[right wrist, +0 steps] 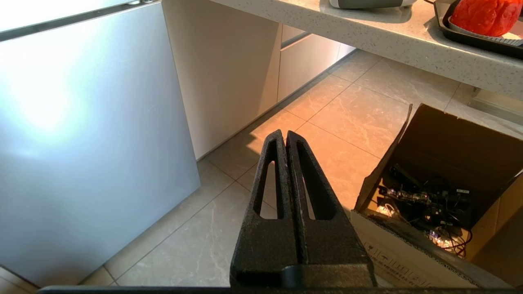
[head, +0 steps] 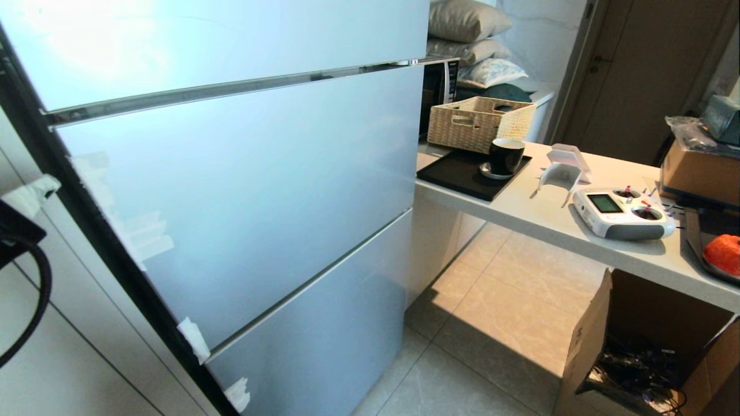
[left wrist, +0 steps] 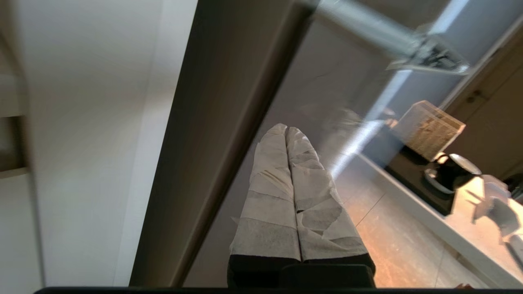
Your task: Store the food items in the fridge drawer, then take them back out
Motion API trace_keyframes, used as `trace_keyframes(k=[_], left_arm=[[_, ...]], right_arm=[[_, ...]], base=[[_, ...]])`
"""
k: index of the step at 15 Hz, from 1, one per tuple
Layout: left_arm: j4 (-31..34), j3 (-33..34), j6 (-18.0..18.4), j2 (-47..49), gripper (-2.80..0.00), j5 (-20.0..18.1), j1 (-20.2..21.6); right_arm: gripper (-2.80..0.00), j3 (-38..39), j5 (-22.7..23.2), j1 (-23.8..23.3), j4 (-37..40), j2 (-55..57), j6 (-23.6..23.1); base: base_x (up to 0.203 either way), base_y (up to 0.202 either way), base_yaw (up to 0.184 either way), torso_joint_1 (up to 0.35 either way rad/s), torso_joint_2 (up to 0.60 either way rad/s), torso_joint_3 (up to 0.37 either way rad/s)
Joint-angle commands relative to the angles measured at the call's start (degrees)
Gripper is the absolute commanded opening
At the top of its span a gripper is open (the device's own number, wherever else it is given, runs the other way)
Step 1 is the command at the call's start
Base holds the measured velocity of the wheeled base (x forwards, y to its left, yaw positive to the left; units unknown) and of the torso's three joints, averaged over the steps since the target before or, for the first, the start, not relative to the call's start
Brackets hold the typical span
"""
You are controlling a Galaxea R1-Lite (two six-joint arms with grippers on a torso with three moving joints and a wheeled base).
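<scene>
One of the food items, a shiny, lobed red one, lies on a black tray at the counter's right end; the right wrist view shows it too. The fridge drawer is hidden behind the closed pale-blue fridge front. My left gripper has tape-wrapped fingers pressed together, empty, close to the fridge's dark side edge. My right gripper is black, shut and empty, high above the tiled floor between the fridge and a cardboard box.
A white counter runs right of the fridge with a wicker basket, a black cup on a black tray and a white remote controller. An open cardboard box of cables stands under the counter.
</scene>
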Motion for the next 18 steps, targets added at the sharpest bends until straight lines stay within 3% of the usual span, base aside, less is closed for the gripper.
trace_keyframes(k=[1, 4, 8, 12, 18], left_arm=[[-1.63, -1.52, -0.11, 6.23, -2.8, 0.33, 0.01], [-5.69, -2.39, -0.11, 9.98, -2.8, 2.81, -0.05], [-7.41, -1.81, -0.68, 11.49, -2.8, 2.66, -0.55], [-7.33, -1.02, -3.54, 10.52, -2.8, -0.07, -1.29], [-6.82, 2.91, -3.38, 7.45, -2.8, -3.39, -2.18]], right_arm=[[-2.8, 0.0, 0.02, -0.02, -0.01, 0.05, -0.09], [-2.8, 0.0, 0.02, 0.0, -0.01, 0.05, -0.02], [-2.8, 0.0, 0.02, -0.04, -0.01, 0.05, -0.09], [-2.8, 0.0, 0.02, -0.04, -0.01, 0.05, -0.08], [-2.8, 0.0, 0.02, -0.04, -0.01, 0.05, 0.0]], base=[[0.0, 0.0, 0.0, 0.0, 0.0, 0.0], [0.0, 0.0, 0.0, 0.0, 0.0, 0.0], [0.0, 0.0, 0.0, 0.0, 0.0, 0.0], [0.0, 0.0, 0.0, 0.0, 0.0, 0.0], [0.0, 0.0, 0.0, 0.0, 0.0, 0.0]])
